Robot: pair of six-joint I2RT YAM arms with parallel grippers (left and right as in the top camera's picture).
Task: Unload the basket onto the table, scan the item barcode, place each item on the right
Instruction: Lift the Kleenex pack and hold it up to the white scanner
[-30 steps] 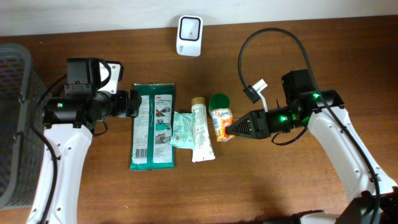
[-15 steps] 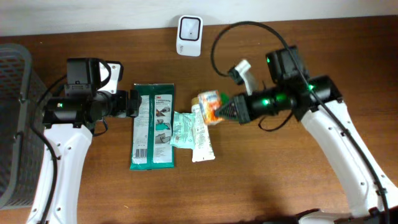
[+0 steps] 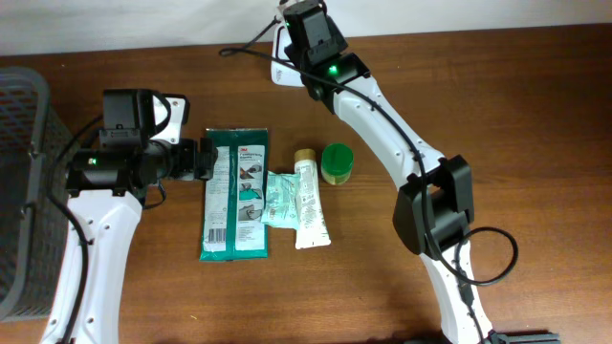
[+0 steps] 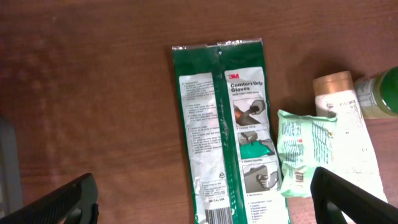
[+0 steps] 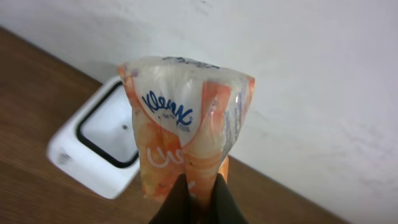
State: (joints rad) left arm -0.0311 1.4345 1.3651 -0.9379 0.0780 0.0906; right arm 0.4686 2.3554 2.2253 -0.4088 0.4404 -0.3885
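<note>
Your right gripper (image 5: 198, 190) was clenched on the lower end of the orange Kleenex tissue pack (image 5: 186, 124) — the pack stood upright between the fingers, its logo toward the wrist camera. It was held near the wall at the far edge of the table (image 3: 478, 115), with the white scanner (image 5: 102, 146) just behind it and to its left in the wrist view. Whether the barcode faced the scanner window could not be told.

Your left gripper (image 3: 203, 160) stood released, jaws wide and holding nothing, at the left edge of the green 3M gloves packet (image 4: 227, 124), which lay flat. A pale-green pouch (image 4: 305, 158) touched the packet's right edge — the pouch lay partly over a white tube, with a green-lidded jar (image 3: 337, 162) just beside the tube's cap.
</note>
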